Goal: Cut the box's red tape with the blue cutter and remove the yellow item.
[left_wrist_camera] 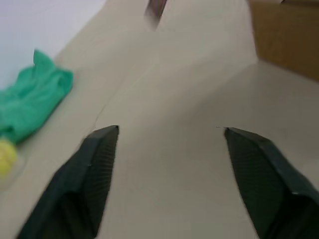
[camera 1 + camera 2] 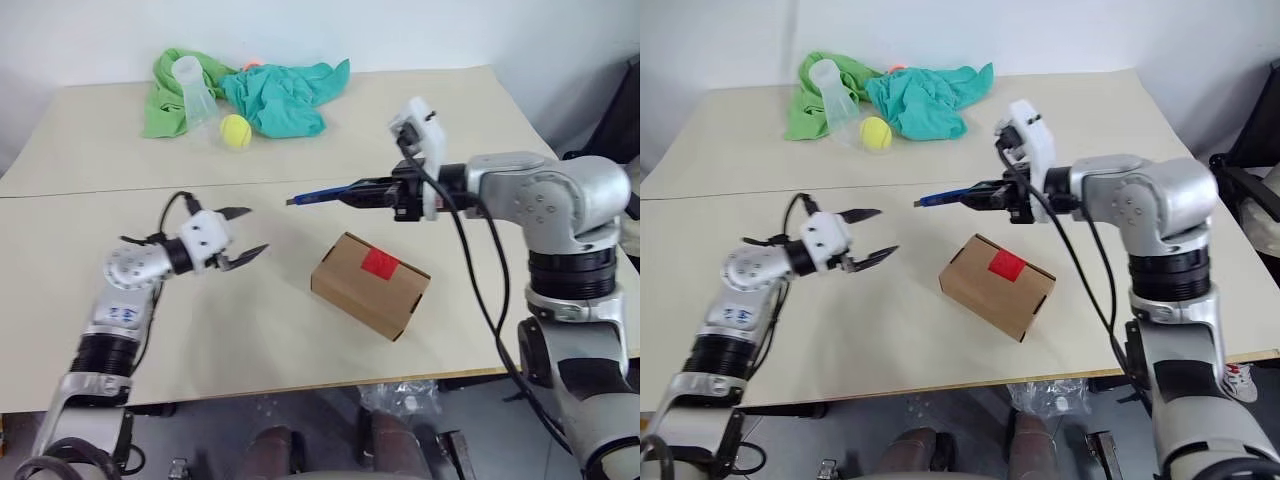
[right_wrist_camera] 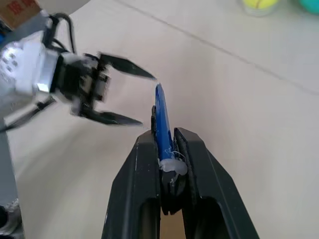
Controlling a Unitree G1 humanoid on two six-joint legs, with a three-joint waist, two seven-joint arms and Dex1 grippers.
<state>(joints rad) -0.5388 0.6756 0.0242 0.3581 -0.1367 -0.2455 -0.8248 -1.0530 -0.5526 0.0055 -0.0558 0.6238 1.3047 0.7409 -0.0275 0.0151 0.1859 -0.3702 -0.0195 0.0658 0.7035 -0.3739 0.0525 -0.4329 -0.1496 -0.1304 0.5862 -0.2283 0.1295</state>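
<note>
Blue pen-shaped cutter (image 2: 320,194) is sitting pinched at its rear end in the right gripper (image 3: 167,149), pointing toward nine o'clock above the beige table (image 2: 300,330). Small brown cardboard box (image 2: 369,285) with red tape (image 2: 380,263) is lying at five o'clock from its tip. Left gripper (image 2: 243,235) is hanging spread and empty. Cutter looks stiff, light and slippery, so a grip on the rear seems wise.

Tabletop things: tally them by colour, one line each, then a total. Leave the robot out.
Green: 2, the light green cloth and the teal cloth.
Yellow-green: 1, the tennis ball.
Clear: 1, the plastic cup.
Brown: 1, the box.
Red: 1, the red tape on the box.
Blue: 1, the blue cutter, above the table.
Orange: 1, a scrap behind the cloths.
Total: 8.
</note>
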